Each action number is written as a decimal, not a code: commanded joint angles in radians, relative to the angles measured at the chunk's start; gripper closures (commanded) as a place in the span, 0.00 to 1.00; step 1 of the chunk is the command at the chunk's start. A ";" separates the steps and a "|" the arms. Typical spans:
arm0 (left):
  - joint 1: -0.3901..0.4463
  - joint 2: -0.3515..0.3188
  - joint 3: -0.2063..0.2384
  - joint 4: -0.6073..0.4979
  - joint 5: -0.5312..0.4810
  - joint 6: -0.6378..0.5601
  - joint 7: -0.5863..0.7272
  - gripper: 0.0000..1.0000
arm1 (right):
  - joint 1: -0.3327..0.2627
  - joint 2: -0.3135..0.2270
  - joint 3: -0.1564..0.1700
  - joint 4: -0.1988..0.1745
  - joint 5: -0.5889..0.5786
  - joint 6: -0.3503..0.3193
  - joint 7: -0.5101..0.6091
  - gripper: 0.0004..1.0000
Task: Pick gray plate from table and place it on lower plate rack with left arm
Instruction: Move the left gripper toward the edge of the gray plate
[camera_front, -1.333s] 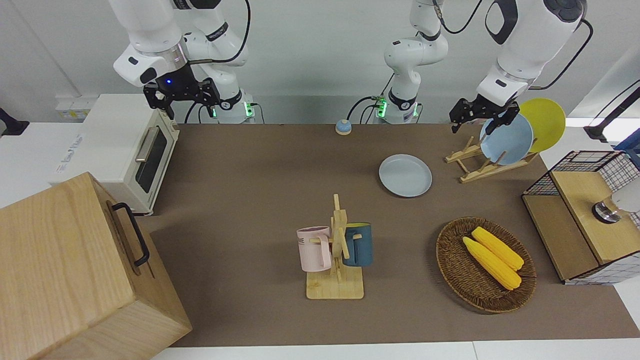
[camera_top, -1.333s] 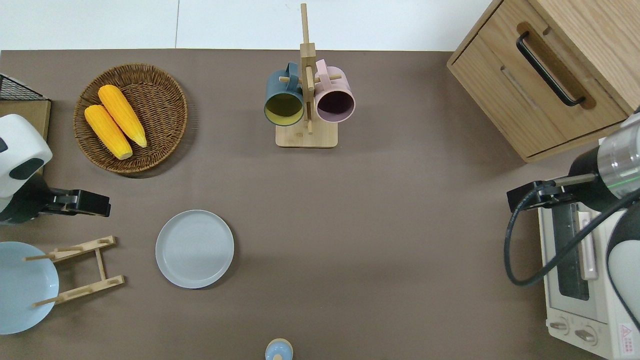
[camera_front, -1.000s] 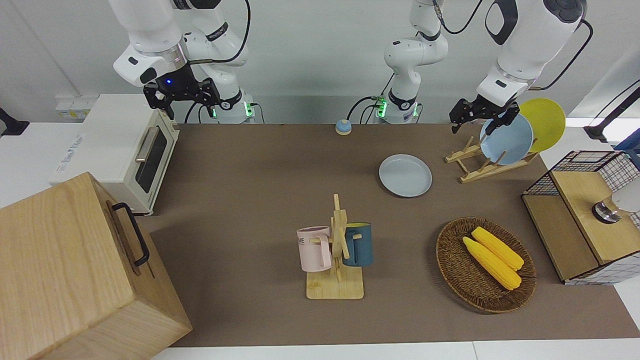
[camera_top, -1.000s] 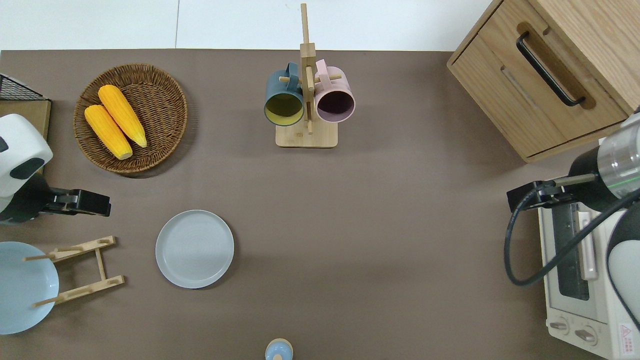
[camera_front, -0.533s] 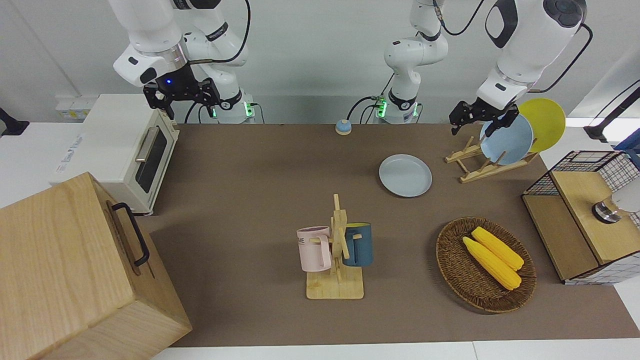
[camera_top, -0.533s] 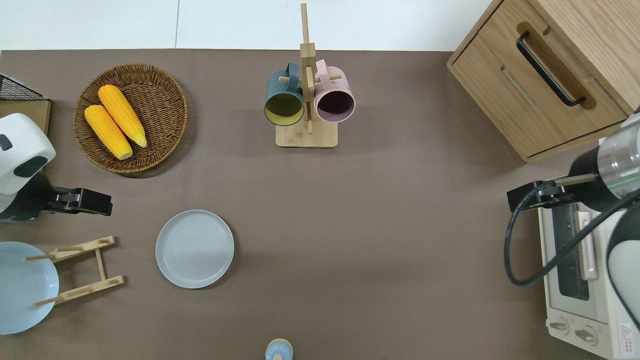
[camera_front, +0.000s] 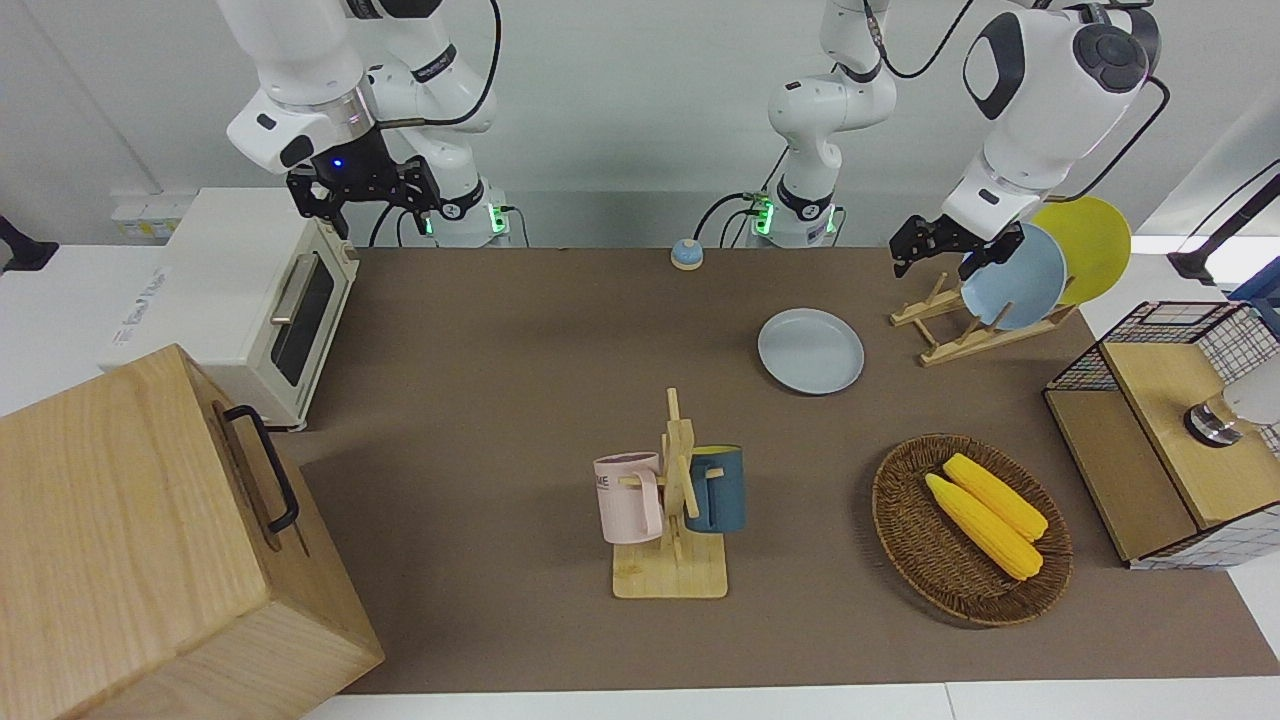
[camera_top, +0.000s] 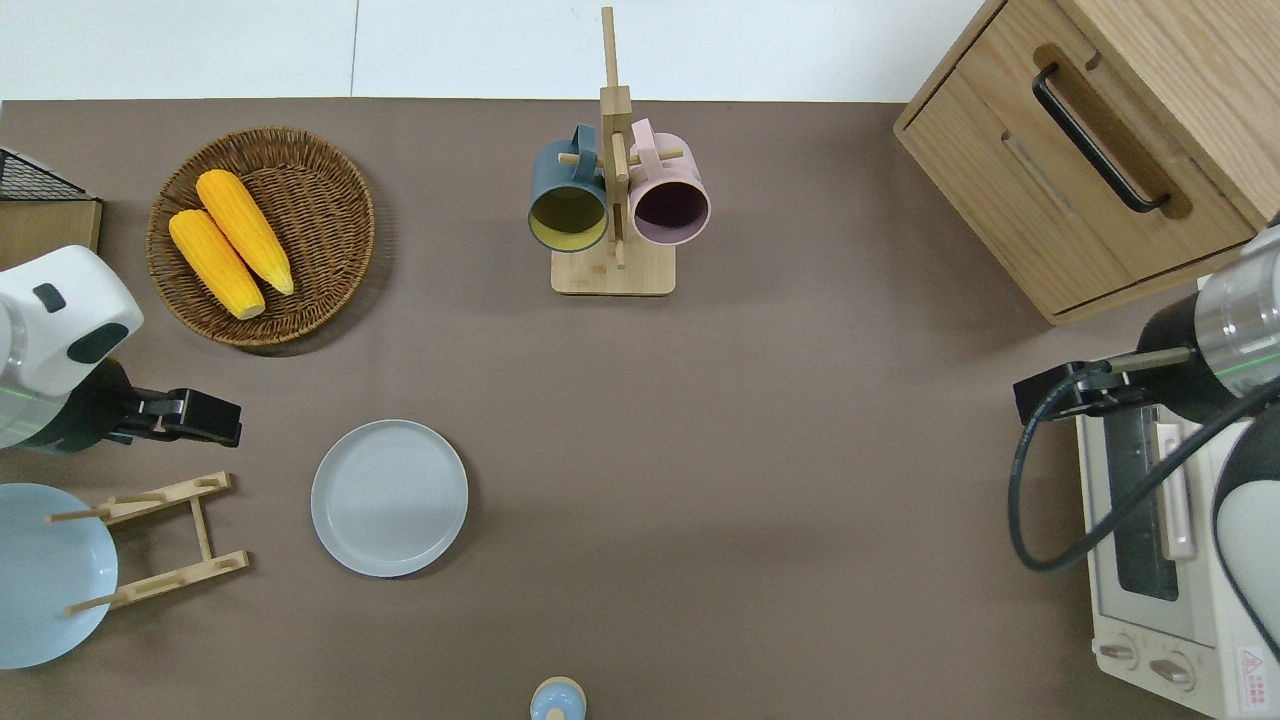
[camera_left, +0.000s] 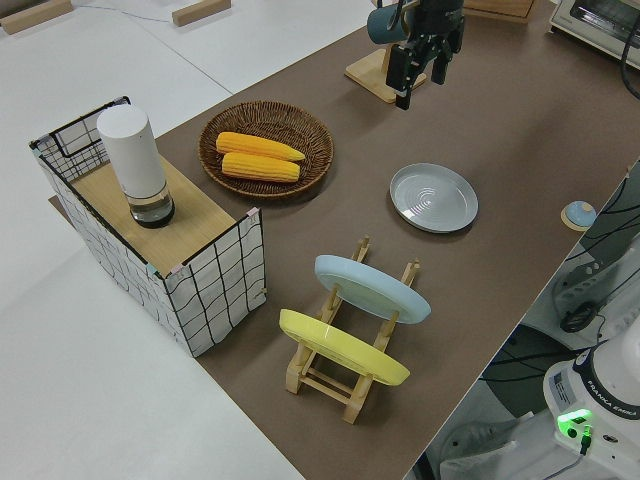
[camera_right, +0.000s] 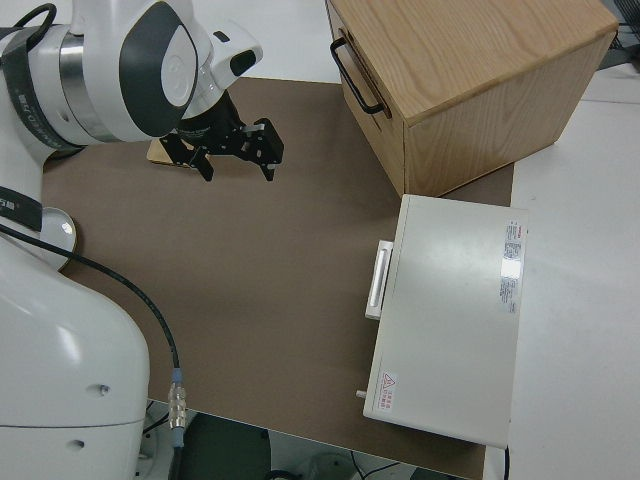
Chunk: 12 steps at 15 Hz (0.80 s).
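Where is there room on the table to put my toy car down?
The widest bare patch lies between the mug tree, the gray plate, the toaster oven and the wooden cabinet. It is crowded at the left arm's end: basket, plate rack, wire crate.

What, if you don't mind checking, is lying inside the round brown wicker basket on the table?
Two yellow corn cobs lie side by side in the round brown wicker basket, touching along their length. The weave directly beneath them is covered, so anything under them cannot be seen.
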 joint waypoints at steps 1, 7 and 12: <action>-0.002 -0.067 -0.004 -0.115 0.008 0.064 -0.017 0.01 | -0.023 -0.004 0.021 0.007 -0.006 -0.011 0.012 0.02; 0.001 -0.162 -0.003 -0.382 0.000 0.303 -0.017 0.01 | -0.023 -0.002 0.021 0.007 -0.006 -0.011 0.012 0.02; 0.013 -0.196 0.002 -0.534 -0.050 0.446 -0.021 0.01 | -0.023 -0.002 0.021 0.007 -0.006 -0.011 0.012 0.02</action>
